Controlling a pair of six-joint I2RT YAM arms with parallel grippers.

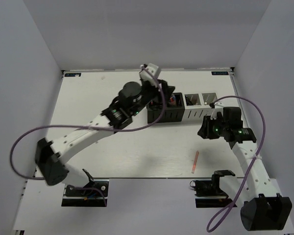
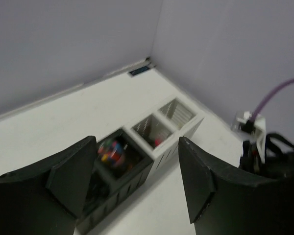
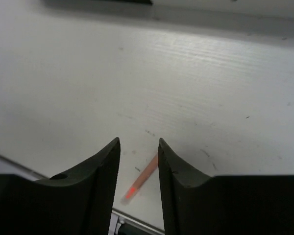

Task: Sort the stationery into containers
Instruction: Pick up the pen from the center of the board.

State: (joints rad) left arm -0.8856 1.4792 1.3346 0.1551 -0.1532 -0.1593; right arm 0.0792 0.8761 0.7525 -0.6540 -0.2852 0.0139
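The row of four mesh cups (image 1: pixel 186 111) stands at the back middle, two black on the left and two white on the right. My left gripper (image 1: pixel 162 99) hovers over the black cups, open and empty. In the left wrist view (image 2: pixel 137 147) the jaws stand wide apart above a black cup (image 2: pixel 118 157) that holds blurred colourful items; something red shows in the near white cup (image 2: pixel 154 132). A thin salmon stick (image 1: pixel 195 162) lies near the table's front edge. My right gripper (image 1: pixel 204 130) is open and empty above the table. Its wrist view (image 3: pixel 138 143) shows the stick (image 3: pixel 142 178) below, between the fingers.
White walls enclose the table on three sides. The table's front edge (image 3: pixel 137 220) runs just beyond the stick. The right arm's wrist and purple cable (image 2: pixel 269 147) sit close to the right of the white cups.
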